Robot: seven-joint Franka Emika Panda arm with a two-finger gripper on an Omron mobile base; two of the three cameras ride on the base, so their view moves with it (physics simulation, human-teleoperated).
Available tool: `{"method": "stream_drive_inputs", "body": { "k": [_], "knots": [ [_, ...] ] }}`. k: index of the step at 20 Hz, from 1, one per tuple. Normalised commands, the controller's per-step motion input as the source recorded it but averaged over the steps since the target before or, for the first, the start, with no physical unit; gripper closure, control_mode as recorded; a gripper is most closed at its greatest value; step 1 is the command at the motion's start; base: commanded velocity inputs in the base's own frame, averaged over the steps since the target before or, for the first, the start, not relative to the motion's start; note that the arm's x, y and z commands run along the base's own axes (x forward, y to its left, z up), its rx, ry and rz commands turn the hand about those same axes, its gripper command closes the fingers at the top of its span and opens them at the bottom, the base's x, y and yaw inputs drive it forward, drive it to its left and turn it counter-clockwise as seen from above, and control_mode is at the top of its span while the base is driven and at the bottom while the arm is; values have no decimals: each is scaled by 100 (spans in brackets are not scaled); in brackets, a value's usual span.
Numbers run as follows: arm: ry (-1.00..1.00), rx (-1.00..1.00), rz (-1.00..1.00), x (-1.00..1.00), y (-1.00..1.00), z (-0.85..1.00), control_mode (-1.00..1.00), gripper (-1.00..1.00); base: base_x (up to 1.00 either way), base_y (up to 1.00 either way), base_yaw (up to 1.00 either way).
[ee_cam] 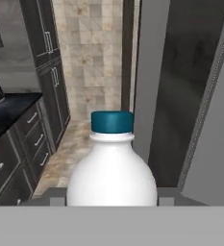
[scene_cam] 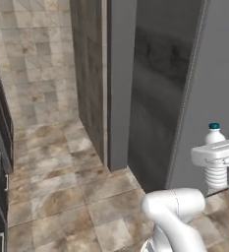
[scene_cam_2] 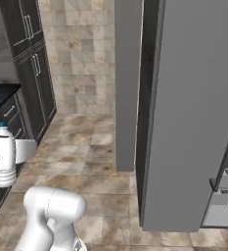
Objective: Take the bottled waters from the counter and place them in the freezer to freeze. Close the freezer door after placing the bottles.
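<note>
Gripper (scene_cam: 217, 158): I have it closed on an upright bottle (scene_cam: 215, 162), held above the floor.
Freezer (scene_cam_2: 223, 196): open, to the bottle's right; shelves past the door (scene_cam_2: 193, 112).

No writing, brand, number or sign can be read anywhere in these pictures. The water bottle (ee_cam: 111, 168) at the lower middle of the hand view shows a plain white body under its teal cap, with no lettering on it. The grey freezer door (scene_cam_2: 193, 112) on the right of the right base view is bare too.
</note>
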Motion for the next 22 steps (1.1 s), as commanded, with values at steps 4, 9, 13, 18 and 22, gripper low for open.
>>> {"method": "stream_drive_inputs", "body": {
  "k": [4,9,13,18,22],
  "knots": [
    [0,0,0,0,0,0,100,100,20,-86,8],
    [0,0,0,0,0,0,100,100,5,-76,6],
    [0,0,0,0,0,0,100,100,15,-72,1],
    [0,0,0,0,0,0,100,100,43,-66,-3],
    [0,0,0,0,0,0,100,100,36,-51,-1]
  ]
}}
